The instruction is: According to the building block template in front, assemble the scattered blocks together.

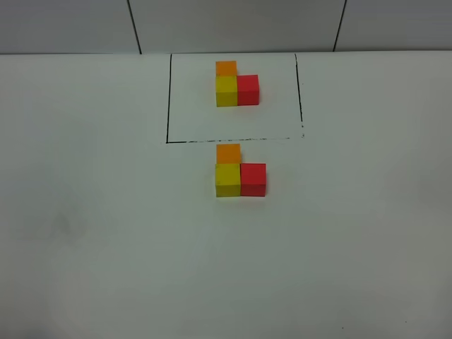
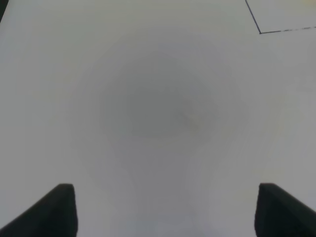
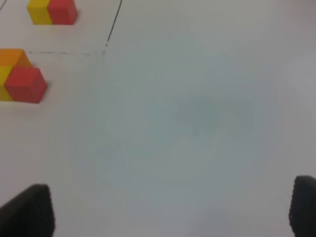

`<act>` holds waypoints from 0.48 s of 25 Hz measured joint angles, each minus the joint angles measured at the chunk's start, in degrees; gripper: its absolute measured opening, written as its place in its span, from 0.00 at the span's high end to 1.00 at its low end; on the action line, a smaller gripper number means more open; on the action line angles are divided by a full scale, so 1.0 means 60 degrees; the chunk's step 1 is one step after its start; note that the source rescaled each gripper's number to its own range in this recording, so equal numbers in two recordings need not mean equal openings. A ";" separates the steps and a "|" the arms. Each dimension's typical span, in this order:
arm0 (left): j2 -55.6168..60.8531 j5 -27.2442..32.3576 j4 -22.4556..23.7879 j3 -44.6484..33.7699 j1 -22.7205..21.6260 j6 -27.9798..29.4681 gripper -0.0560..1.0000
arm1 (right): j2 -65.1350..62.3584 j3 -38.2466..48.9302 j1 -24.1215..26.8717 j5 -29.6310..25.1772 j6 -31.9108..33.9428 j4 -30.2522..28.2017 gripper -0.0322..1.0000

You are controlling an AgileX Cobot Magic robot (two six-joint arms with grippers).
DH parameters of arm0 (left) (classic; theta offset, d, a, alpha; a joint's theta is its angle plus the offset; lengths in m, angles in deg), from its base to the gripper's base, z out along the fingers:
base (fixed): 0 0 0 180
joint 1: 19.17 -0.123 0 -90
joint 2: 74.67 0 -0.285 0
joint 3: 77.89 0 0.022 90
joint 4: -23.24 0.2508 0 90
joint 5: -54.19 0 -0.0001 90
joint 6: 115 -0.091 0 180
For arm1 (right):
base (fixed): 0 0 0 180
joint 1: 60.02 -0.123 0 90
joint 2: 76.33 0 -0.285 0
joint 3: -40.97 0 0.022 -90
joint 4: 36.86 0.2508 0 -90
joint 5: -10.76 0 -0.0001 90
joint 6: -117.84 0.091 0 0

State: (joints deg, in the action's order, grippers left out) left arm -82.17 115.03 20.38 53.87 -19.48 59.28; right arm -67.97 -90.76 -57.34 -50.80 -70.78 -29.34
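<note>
The building block template sits at the back inside a thin black rectangle: orange behind yellow, red to the yellow's right. Just in front of the frame, the scattered blocks stand together in the same L: orange cube, yellow cube, red cube, touching. The right wrist view shows this red cube and orange cube far off to one side. My right gripper is open over bare table. My left gripper is open too, nothing between its fingers. Neither arm shows in the high view.
A white table carries everything. A tiled wall rises behind its far edge. One corner of the black frame line shows in the left wrist view, away from the fingers.
</note>
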 joint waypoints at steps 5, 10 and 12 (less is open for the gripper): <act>0.0000 0.0000 0.0000 0.0000 0.0000 0.0000 0.22 | 0.0000 0.0009 0.0000 0.0000 0.0017 0.0000 0.10; 0.0000 0.0000 0.0000 0.0000 0.0000 0.0000 0.22 | 0.0000 0.0009 0.0000 0.0000 0.0070 -0.0003 0.12; 0.0000 0.0000 0.0000 0.0000 0.0000 0.0000 0.22 | 0.0000 0.0009 0.0000 0.0000 0.0092 -0.0003 0.12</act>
State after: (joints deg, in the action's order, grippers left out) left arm -82.17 115.03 20.38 53.87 -19.48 59.28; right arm -67.97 -90.71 -57.34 -50.80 -70.22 -29.36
